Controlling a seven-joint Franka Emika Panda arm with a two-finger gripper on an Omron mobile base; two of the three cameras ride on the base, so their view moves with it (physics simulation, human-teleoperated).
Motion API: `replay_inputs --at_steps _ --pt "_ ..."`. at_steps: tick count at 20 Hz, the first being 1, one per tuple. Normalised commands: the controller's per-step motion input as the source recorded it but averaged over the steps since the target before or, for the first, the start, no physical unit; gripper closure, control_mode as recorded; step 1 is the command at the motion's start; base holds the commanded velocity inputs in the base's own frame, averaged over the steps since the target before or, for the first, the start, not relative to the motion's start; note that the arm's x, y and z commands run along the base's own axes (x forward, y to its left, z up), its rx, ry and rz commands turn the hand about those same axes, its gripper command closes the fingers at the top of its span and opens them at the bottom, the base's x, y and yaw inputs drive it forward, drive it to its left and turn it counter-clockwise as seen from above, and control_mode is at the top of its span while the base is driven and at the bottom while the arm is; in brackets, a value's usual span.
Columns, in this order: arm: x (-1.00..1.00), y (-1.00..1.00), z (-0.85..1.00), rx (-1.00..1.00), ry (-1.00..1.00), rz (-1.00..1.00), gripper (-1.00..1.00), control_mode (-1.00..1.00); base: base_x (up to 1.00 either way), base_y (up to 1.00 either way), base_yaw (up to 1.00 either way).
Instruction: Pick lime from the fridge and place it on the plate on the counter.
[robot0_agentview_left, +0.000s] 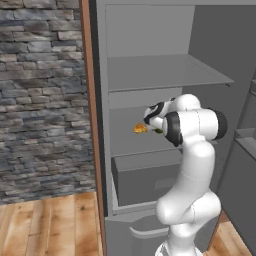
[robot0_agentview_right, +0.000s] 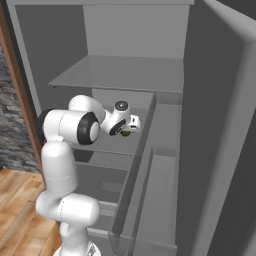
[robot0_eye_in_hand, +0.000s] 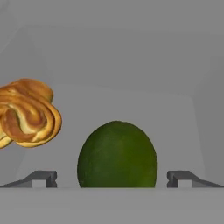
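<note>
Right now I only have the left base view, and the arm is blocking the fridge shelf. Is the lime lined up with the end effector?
Observer: Yes. In the hand view, the lime sits centred in front of the open end effector.
Operator: Are the fingertips touching it?
Observer: No. A gap shows between each of the fingertips and the lime.
Operator: Is anything crowding it?
Observer: A swirled pastry lies to one side, clearly apart from the lime.
</note>
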Motion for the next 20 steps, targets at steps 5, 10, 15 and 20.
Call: replay_inputs --at_steps 5,10,15,20 --pt "0.04 0.0 -0.29 0.0 0.01 0.0 -1.0 -1.0 0.0 0.0 0.0" --pt "0.09 0.0 -0.23 0.0 0.0 0.0 1.0 -1.0 0.0 0.0 0.0" --pt "0.05 0.0 -0.02 0.0 0.0 0.0 1.0 -1.0 0.0 0.0 0.0" --pt "-0.02 0.0 0.0 0.0 -0.01 0.0 1.0 -1.0 0.0 0.0 0.0"
